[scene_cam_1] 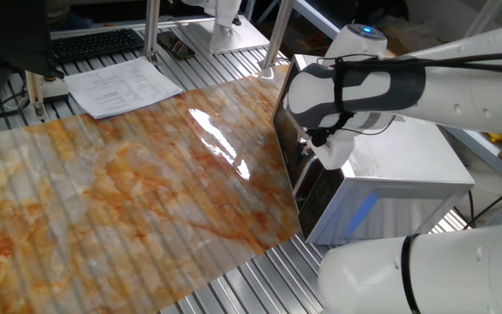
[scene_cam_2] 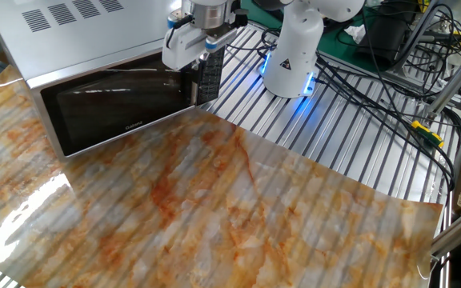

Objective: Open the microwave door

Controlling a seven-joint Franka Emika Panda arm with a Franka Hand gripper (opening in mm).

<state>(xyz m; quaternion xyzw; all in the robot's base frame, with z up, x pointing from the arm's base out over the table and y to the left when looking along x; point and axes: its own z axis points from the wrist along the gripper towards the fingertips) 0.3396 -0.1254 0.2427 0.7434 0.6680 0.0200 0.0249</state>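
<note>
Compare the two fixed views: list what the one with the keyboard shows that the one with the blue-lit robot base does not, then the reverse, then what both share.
Only the keyboard view shows the keyboard, the printed papers and the microwave's right side, glowing blue.

Only the other fixed view shows the robot base lit blue, the cable bundle, the microwave door face-on and shut, and the top vents.

Both show the microwave, the marbled mat, the slatted table and the pincer at the door's handle edge; whether it grips is unclear.
</note>
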